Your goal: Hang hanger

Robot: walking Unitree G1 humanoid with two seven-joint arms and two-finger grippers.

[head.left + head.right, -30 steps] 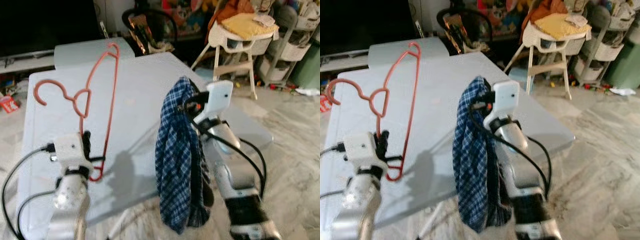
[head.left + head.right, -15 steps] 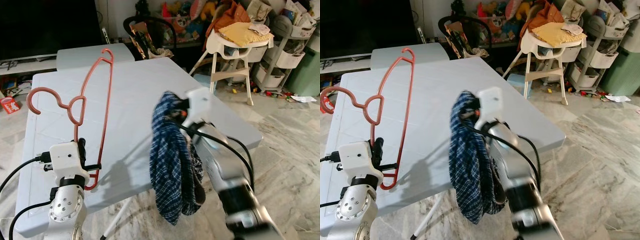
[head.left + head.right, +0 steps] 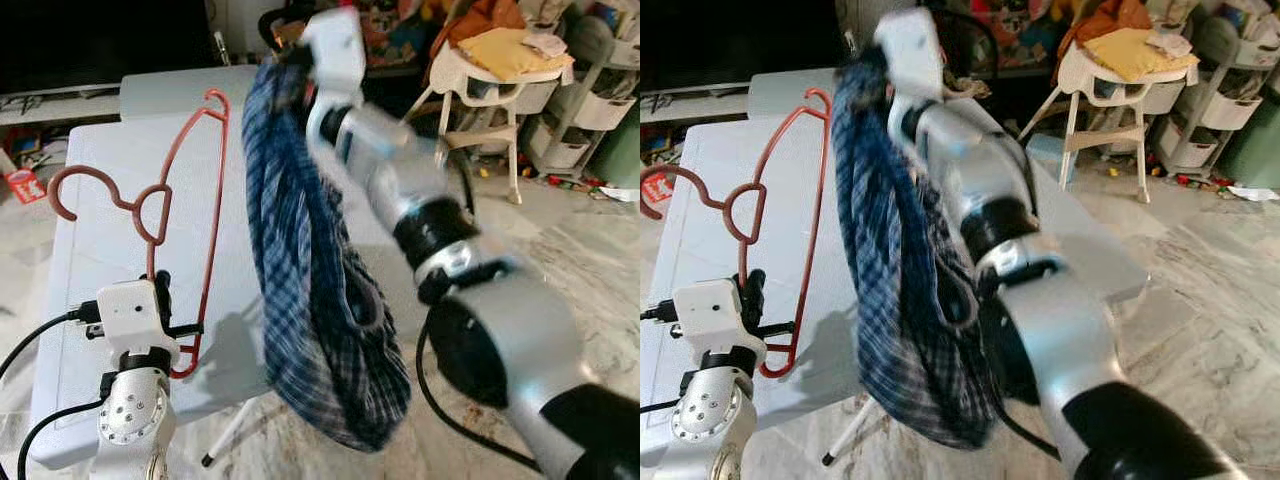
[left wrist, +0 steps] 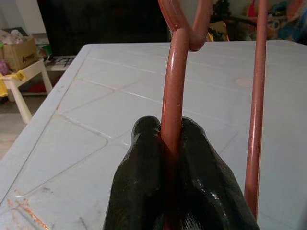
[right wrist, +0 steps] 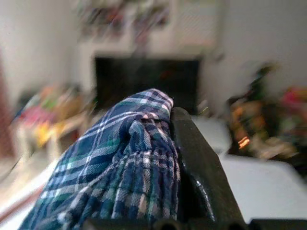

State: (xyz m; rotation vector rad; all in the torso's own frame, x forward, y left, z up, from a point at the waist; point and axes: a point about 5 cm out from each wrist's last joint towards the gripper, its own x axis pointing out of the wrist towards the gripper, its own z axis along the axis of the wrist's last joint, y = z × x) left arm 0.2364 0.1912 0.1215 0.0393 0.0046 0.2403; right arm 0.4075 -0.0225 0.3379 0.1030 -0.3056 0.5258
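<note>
- Standing upright above the near left part of the table, your red hanger (image 3: pixel 180 215) has its hook curling off to the left and its long frame rising toward the far edge.
- Your left gripper (image 4: pixel 172 143) has both black fingers pinched tight on one red bar of the hanger, low on the frame; the second bar runs just beside the fingers without touching them.
- Your left arm comes up from the bottom of the head view, with the white wrist block (image 3: pixel 128 315) right under the hanger.
- Your right gripper (image 5: pixel 165 158) is lifted high, above the table's far half, with its fingers closed on a bunch of blue plaid cloth (image 3: pixel 310 290); one black finger (image 5: pixel 196 163) presses against the fabric.
- The cloth hangs down from that grip in a long, thick fold, just to the right of the hanger, and its lowest part dangles past the table's near edge.
- Your pale grey table (image 3: pixel 100 230) sits under both.
- Farther back you have a white high chair (image 3: pixel 480 75) with a yellow cushion, a dark screen at the left, and marble floor (image 3: pixel 600 260) to the right.
</note>
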